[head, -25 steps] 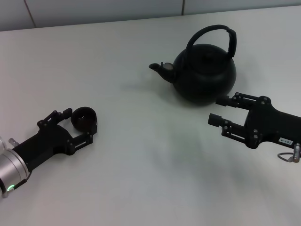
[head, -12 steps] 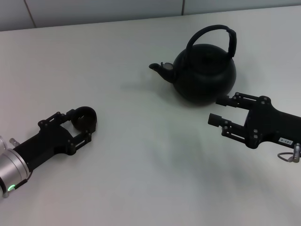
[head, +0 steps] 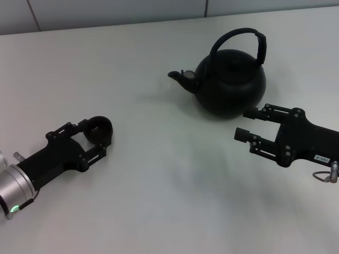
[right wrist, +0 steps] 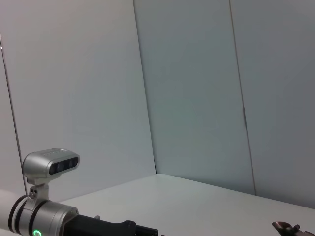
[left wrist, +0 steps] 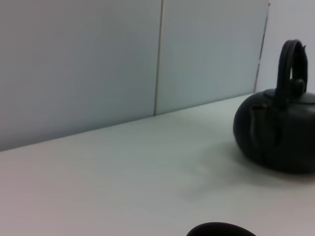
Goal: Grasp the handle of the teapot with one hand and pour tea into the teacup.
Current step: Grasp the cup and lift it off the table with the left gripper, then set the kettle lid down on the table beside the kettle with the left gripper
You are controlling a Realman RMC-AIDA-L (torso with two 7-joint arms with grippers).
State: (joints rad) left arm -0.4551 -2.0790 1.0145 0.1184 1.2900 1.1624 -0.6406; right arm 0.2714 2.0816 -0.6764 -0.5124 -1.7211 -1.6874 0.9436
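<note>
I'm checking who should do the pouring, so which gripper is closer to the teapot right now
Right. The right gripper sits open just in front of the teapot, its upper finger well above the level of the pot's base. The left gripper is far across the table, around the teacup.

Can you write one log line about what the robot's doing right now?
left gripper: shut on teacup | right gripper: open, beside teapot | handle: not grasped | pour: not begun
</note>
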